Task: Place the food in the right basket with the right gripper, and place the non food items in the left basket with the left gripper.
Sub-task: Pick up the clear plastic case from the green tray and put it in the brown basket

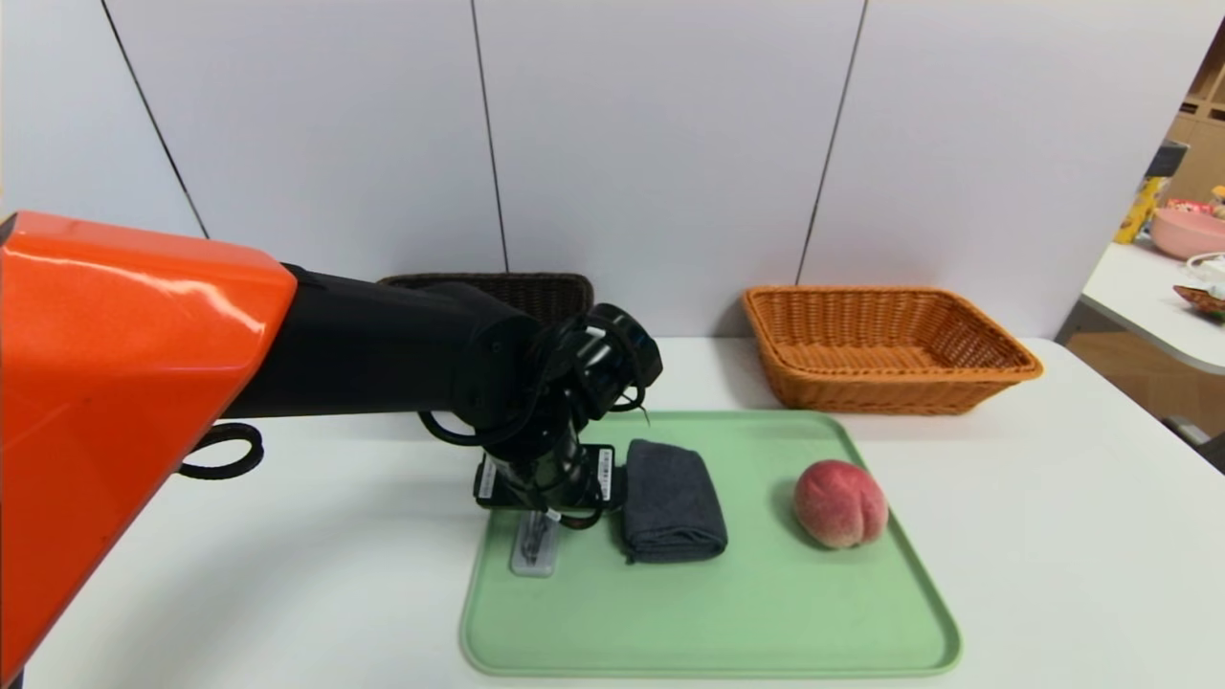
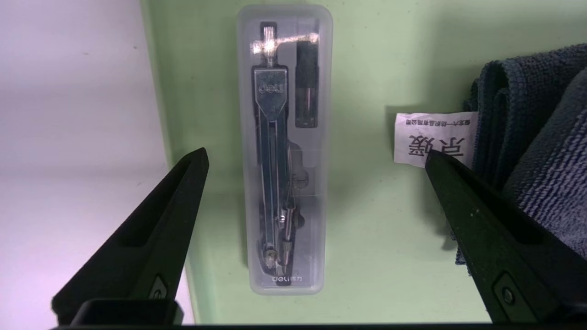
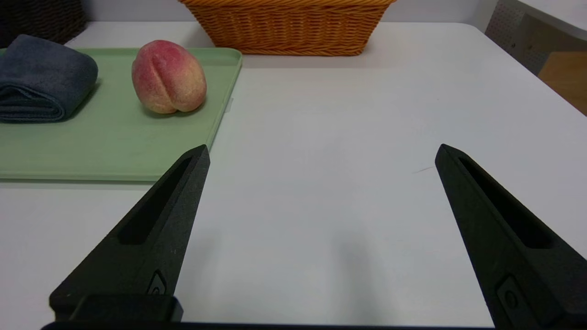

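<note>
A clear plastic compass case [image 1: 534, 545] [image 2: 284, 151] lies at the left end of the green tray [image 1: 766, 612]. My left gripper [image 1: 542, 505] [image 2: 316, 153] hangs just above it, open, one finger on each side and apart from it. One fingertip [image 2: 442, 167] overlaps the white tag of the folded dark cloth [image 1: 673, 500] [image 2: 541, 137]. The pink-red peach [image 1: 840, 504] [image 3: 168, 76] sits on the tray's right part. My right gripper [image 3: 322, 147] is open over bare table to the right of the tray, holding nothing. It is outside the head view.
The orange-tan right basket [image 1: 880, 392] [image 3: 289, 27] stands behind the tray's right corner. The dark brown left basket [image 1: 536, 287] [image 3: 41, 18] is behind my left arm. A black cable loop [image 1: 225, 450] hangs under that arm. A side table with a pink bowl [image 1: 1187, 230] is far right.
</note>
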